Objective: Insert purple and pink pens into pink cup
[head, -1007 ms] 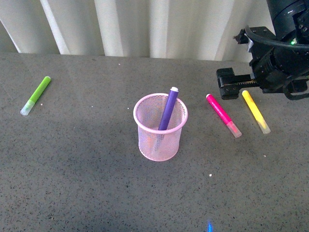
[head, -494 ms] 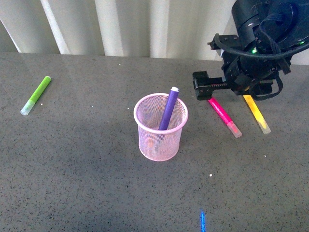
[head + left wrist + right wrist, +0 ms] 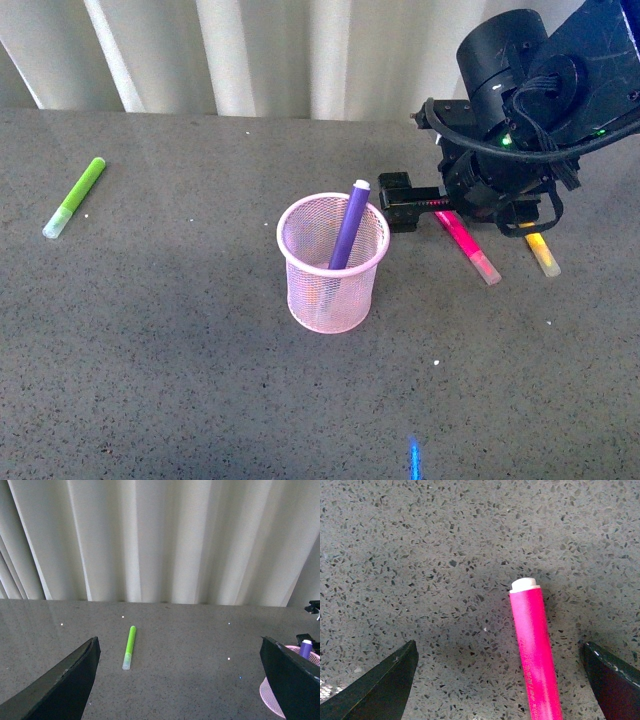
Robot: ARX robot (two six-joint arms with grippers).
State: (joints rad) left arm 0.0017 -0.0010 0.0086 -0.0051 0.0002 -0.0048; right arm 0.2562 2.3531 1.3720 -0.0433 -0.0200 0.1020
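Observation:
The pink cup [image 3: 333,265] stands mid-table with the purple pen [image 3: 349,225] leaning upright inside it. To its right the pink pen [image 3: 472,252] lies flat on the table. My right gripper [image 3: 445,210] hangs open low over that pen's far end. In the right wrist view the pink pen [image 3: 535,645] lies between the spread fingers, nearer one of them, and my right gripper [image 3: 499,647] touches nothing. My left gripper [image 3: 178,645] is open and holds nothing. Its view catches the cup's edge [image 3: 272,695] and the purple pen's tip [image 3: 306,649].
A lime-green marker [image 3: 75,197] lies at the far left, also seen as the green marker [image 3: 129,645] in the left wrist view. A yellow marker [image 3: 543,255] lies just right of the pink pen, partly under the right arm. Pale curtains close off the back.
My right arm has swung left and down from the table's right edge until its open fingers straddle the pink pen's far end. The pens and cup have not moved.

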